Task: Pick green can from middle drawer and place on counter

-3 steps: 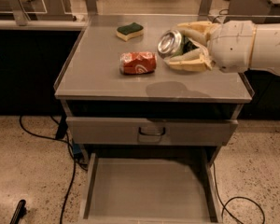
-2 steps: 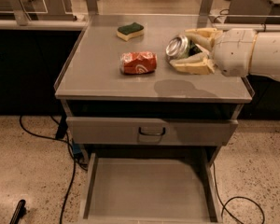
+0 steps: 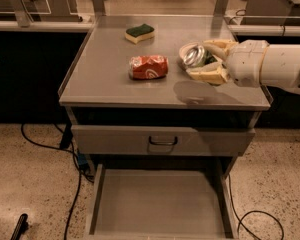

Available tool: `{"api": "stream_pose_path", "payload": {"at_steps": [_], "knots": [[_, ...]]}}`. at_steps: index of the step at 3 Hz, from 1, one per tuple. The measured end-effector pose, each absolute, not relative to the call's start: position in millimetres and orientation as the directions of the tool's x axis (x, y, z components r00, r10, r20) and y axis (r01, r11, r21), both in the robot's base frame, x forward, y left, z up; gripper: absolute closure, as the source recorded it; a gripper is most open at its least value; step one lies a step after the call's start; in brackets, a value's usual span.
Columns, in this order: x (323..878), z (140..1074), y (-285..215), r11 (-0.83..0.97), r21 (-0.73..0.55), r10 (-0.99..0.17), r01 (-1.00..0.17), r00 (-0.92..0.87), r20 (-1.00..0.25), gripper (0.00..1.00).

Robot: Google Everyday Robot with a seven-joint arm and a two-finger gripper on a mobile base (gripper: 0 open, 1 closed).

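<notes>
My gripper (image 3: 191, 60) reaches in from the right over the right side of the counter (image 3: 102, 71). It is shut on the green can (image 3: 195, 56), which lies on its side between the cream fingers (image 3: 210, 75), silver end facing me. The can hangs a little above the countertop and casts a shadow on it. The middle drawer (image 3: 157, 204) stands pulled open at the bottom, its grey floor bare.
A crushed red-orange can (image 3: 148, 67) lies at the counter's middle, left of the gripper. A yellow-green sponge (image 3: 140, 33) sits at the back. A shut drawer front with a dark handle (image 3: 162, 141) is under the counter. Cables trail on the floor (image 3: 50, 144).
My gripper has moved to the right and slightly lower with the green can in it. The red can and sponge have not moved.
</notes>
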State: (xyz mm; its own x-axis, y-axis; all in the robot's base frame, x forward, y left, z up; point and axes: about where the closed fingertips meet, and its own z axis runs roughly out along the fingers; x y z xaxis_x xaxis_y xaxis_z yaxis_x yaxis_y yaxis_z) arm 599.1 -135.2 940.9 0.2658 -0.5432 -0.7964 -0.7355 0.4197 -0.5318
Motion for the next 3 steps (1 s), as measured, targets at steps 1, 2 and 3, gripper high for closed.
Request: {"api": "stream_pose_path", "payload": {"at_steps": [1,2,3], "knots": [[611,932,-138,0.429,-0.524,-0.561,-0.736,0.237,-0.793,1.0],[617,922,-142,0.445,-0.511,-0.587,-0.735,0.192,-0.787,1.0],[616,911,-150,0.478,-0.501,-0.609,-0.721,0.139,-0.781,0.88]]}}
